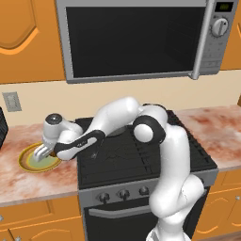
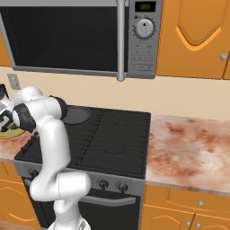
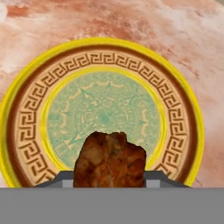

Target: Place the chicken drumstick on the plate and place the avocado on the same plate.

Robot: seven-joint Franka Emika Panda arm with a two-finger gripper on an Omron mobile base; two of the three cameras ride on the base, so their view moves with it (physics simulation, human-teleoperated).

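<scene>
The plate, with a broad yellow rim, a brown key-pattern band and a pale green centre, lies on the marbled counter left of the stove. My gripper hangs just above the plate, pointing down. It is shut on the chicken drumstick, a brown lumpy piece held between the fingers over the plate's near side. A sliver of the plate shows behind my arm in the right base view. The avocado is out of view.
A dark frying pan sits on the stove's back left burner. A microwave hangs above the stove. A dark object stands at the counter's far left. More marbled counter lies right of the stove.
</scene>
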